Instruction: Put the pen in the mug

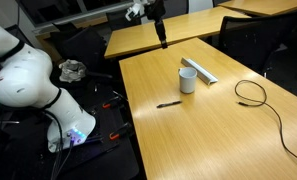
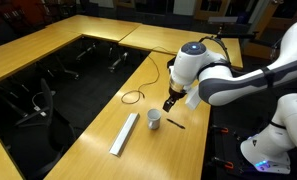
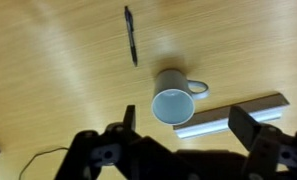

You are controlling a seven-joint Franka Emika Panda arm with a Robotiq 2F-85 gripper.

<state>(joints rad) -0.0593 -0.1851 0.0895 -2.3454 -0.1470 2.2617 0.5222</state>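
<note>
1. Pale wood makes up the bench (image 1: 208, 140) on which everything is laid, and its grain fills the wrist view.
2. Nearest the wrist camera, the fingers (image 3: 244, 127) are seen spread wide apart, and nothing is held between them. They are carried clear above the bench by the white arm (image 2: 218, 80).
3. Just beyond the fingers in that view, the mug (image 3: 171, 100) is stood upright on the bench, mouth up. Its handle is turned toward a long flat white bar (image 3: 238, 113) that is laid just beside it; whether the two touch cannot be told.
4. Farther off in the wrist view, the pen (image 3: 131, 35) is laid flat on bare wood, near the mug but apart from it and outside it.
5. Beyond the bar in an exterior view, a looped black cable (image 1: 253, 95) is laid on the bench, well apart from the pen.
</note>
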